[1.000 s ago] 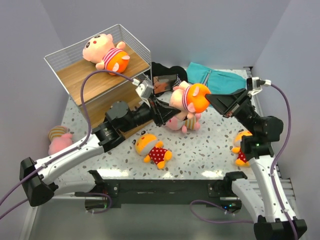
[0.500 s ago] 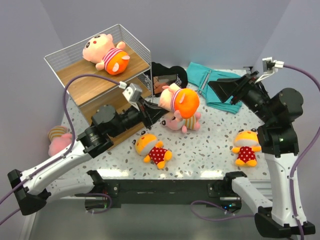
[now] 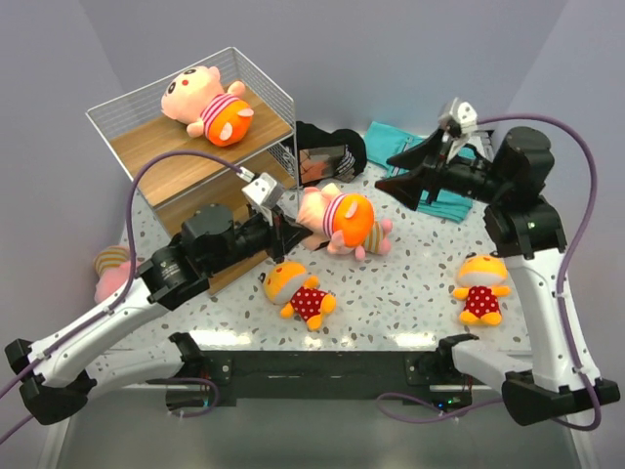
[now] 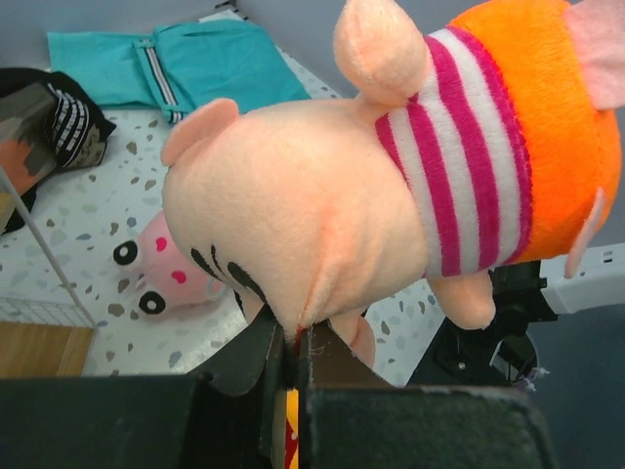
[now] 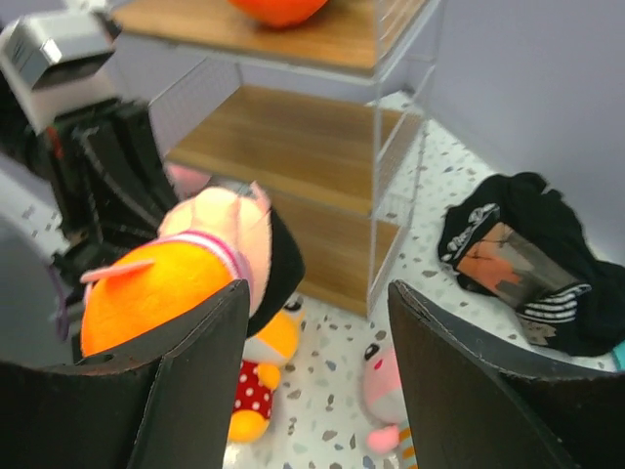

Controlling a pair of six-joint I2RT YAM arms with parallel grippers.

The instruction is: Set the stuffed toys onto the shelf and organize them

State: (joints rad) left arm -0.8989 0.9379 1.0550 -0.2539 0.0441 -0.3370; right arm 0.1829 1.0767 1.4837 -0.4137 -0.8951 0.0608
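Dolls lie closest to the near edge of the speckled white tabletop (image 3: 410,283). An orange-yellow-headed plush toy in a red polka-dot outfit (image 3: 298,291) is near the middle, and a second polka-dot plush toy (image 3: 480,289) lies toward the right edge, beside the right arm (image 3: 532,293). At the left edge, a pink plush toy with a striped top (image 3: 112,272) lies partly behind the left arm (image 3: 146,293).

Further in, the left gripper (image 4: 296,357) is clamped tight on the head of a pink plush toy in a pink-striped shirt and orange shorts (image 3: 337,213). It holds the toy above the tabletop, just in front of the right end of the tiered shelf of white wire mesh and light brown wooden boards (image 3: 156,156). Beneath the held toy, a pink-faced plush toy in yellow stripes (image 3: 366,239) lies on the tabletop. The right gripper (image 3: 388,171) hangs just beyond the held toy, its black fingers spread wide with nothing between them.

The shelf stands toward the far left corner. On its top board lies another pink plush toy in stripes and orange shorts (image 3: 207,103). Near the far edge, right of the shelf, a black fabric bundle (image 3: 337,145) carries a printed patch too blurred to read. A folded teal cloth (image 4: 234,59) lies beside it.
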